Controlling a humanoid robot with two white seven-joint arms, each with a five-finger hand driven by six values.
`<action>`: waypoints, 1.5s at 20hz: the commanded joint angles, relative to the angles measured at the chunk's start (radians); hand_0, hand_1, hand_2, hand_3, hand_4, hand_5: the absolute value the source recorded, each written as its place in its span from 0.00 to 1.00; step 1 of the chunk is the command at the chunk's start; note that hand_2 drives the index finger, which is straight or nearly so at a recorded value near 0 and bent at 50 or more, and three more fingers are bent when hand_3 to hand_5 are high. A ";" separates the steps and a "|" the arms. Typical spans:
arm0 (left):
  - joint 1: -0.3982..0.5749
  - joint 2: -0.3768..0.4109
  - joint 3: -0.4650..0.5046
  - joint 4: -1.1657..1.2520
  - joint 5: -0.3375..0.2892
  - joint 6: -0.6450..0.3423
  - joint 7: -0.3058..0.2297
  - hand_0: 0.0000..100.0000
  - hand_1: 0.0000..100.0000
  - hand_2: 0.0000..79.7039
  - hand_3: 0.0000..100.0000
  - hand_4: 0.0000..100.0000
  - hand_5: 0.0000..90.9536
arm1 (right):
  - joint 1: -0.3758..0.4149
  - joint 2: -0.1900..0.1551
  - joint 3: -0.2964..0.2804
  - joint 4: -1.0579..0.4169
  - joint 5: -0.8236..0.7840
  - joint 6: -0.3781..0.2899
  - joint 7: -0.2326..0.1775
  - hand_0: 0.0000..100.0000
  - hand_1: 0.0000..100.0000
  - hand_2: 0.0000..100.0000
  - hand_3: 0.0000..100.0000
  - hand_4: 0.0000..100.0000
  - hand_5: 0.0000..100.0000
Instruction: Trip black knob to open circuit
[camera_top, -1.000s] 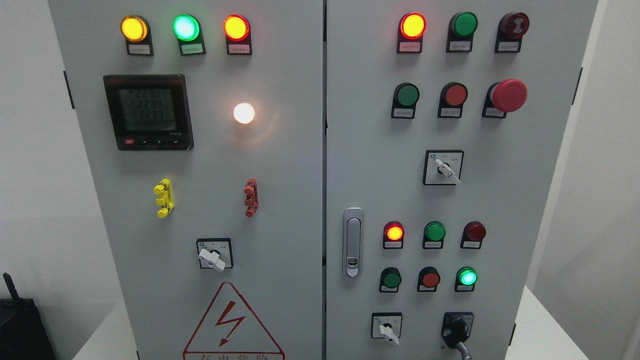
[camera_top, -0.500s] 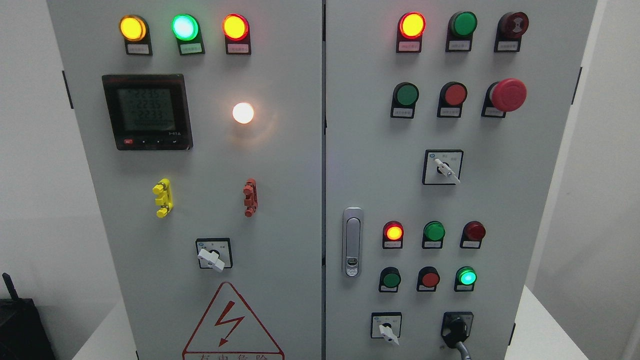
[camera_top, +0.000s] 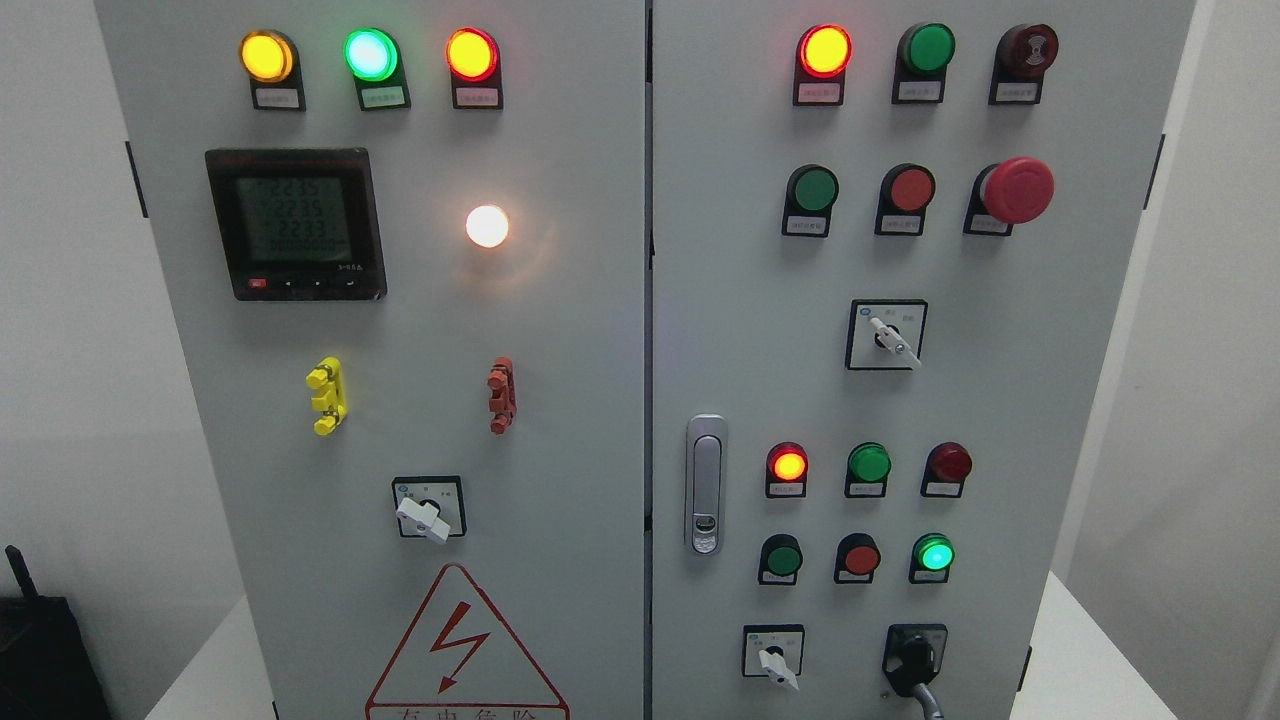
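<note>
Black knob (camera_top: 914, 660) seen low on right cabinet door, right of white selector (camera_top: 773, 662). No hand shown; state cannot be told.

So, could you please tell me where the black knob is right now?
In the head view, the black knob sits at the right door's bottom, right of a white-handled switch.

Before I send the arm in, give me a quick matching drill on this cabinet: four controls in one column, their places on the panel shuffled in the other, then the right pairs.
Things:
1. black rotary knob
2. red mushroom-head stop button
3. black-framed digital meter
4. metal door latch handle

Places:
A. upper left of the left door
B. bottom right of the right door
C. left edge of the right door, mid-height
D. upper right of the right door

Pairs: 1-B, 2-D, 3-A, 4-C
</note>
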 joint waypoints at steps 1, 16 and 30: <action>0.000 0.000 -0.001 -0.016 0.000 0.000 0.000 0.12 0.39 0.00 0.00 0.00 0.00 | 0.007 -0.008 -0.009 0.001 -0.001 -0.004 0.001 0.00 0.00 0.00 1.00 1.00 1.00; 0.000 0.000 0.001 -0.016 0.000 0.000 0.000 0.12 0.39 0.00 0.00 0.00 0.00 | 0.013 -0.043 -0.029 0.012 -0.004 -0.006 -0.001 0.00 0.00 0.00 1.00 1.00 1.00; 0.000 0.000 -0.001 -0.016 0.000 0.000 0.000 0.12 0.39 0.00 0.00 0.00 0.00 | 0.013 -0.062 -0.046 0.017 -0.016 -0.006 -0.004 0.00 0.00 0.00 1.00 1.00 1.00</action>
